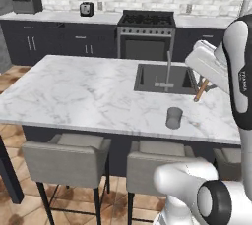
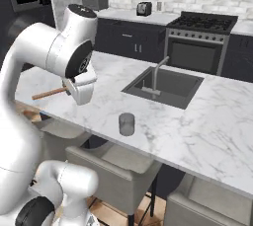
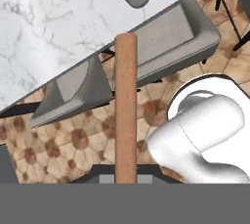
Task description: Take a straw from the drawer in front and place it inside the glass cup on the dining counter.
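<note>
White marble covers the long dining counter (image 1: 88,96), with stools tucked under it. Up in the air near its edge, the fingers (image 3: 126,179) pinch one end of the straw (image 3: 125,105), well apart from the glass cup (image 1: 173,118). I think the straw is light, stiff and thin, so a hold near its end works. The cup could tip. Only the word FRANKA on the arm is clear enough to read.

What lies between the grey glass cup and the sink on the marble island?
Only bare veined marble counter separates the grey tumbler from the inset sink, seen in both base views.
</note>
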{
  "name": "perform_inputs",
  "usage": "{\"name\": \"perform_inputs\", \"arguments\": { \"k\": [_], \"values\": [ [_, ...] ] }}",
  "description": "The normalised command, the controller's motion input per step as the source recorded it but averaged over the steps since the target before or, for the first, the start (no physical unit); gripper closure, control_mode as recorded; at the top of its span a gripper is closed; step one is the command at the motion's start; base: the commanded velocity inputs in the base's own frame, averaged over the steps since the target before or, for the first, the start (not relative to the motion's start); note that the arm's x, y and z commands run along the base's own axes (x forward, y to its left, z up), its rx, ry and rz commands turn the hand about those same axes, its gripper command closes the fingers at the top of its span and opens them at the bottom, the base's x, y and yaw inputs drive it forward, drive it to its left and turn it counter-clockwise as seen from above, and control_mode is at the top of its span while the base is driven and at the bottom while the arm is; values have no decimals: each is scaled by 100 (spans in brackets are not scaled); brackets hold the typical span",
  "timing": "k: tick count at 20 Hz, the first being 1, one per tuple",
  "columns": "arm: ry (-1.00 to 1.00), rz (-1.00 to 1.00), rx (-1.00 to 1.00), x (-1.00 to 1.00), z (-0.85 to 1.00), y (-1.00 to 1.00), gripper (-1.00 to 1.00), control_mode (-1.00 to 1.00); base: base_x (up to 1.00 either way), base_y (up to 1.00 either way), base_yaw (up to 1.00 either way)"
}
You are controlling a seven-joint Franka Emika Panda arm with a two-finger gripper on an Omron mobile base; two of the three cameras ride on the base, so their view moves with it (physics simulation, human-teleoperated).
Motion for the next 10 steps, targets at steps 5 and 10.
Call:
{"name": "perform_inputs", "arguments": {
  "k": [5,10],
  "values": [
    [-15,27,9,75,2,-34,100,-100,0,0,0],
    [-24,32,16,64,0,-31,100,-100,0,0,0]
  ]
}}
